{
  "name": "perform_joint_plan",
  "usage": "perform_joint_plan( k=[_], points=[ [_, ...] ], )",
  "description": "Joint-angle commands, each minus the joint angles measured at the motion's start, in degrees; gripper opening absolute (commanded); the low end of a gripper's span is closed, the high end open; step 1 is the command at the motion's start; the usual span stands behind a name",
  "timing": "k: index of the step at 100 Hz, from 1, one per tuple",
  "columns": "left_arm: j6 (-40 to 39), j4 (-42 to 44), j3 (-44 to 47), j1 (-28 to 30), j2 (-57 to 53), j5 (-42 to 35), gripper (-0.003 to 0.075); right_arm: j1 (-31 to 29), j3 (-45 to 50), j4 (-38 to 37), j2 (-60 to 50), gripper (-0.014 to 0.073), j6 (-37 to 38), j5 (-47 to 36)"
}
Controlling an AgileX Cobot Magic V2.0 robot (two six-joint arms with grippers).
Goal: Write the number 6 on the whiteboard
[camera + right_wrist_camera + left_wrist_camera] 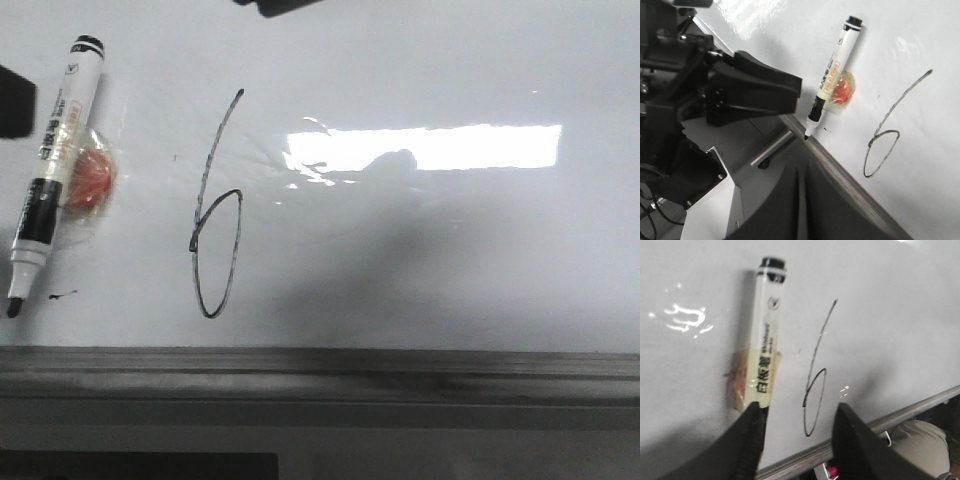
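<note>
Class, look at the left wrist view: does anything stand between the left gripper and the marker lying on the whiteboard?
Nothing visible does. The left gripper is open, one finger right at the marker, beside the 6 on the whiteboard.

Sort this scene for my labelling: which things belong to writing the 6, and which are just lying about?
Job:
- whiteboard
- 6, already drawn
- marker, uncapped, lying on the board
- left end effector, open by the marker

Lying about:
- red blob taped to the marker
- small smudge near the marker tip
</note>
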Motion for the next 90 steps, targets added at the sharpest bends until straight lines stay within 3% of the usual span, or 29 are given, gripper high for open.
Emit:
perform_joint_plan(
  k=[1,24,44,58,90],
  points=[
    [0.34,2.40,-1.60,0.01,-5.74,-1.99,-0.0008,-0.30,1.25,-0.67,-4.02,-0.0061,-0.56,-5.68],
    [2.51,6.29,0.23,0.01,-17.11,-2.23,-0.0019,-0.10,14.53,-1.73,-16.64,-0.0061,-0.56,-18.22],
    [10.53,6.38,6.66,0.01,-26.42,-5.01,-0.0019,-0.11,26.87,-2.64,-28.93,-0.0061,-0.72,-26.50],
    [14.89,6.41,11.30,0.01,-30.51,-7.08,-0.0019,-0.11,32.56,-2.64,-35.63,-0.0061,-0.72,-27.03],
    [14.89,6.41,17.27,0.01,-30.99,-7.08,-0.0019,-0.11,34.92,-2.64,-39.56,-0.0064,-0.72,-26.75]
  ],
)
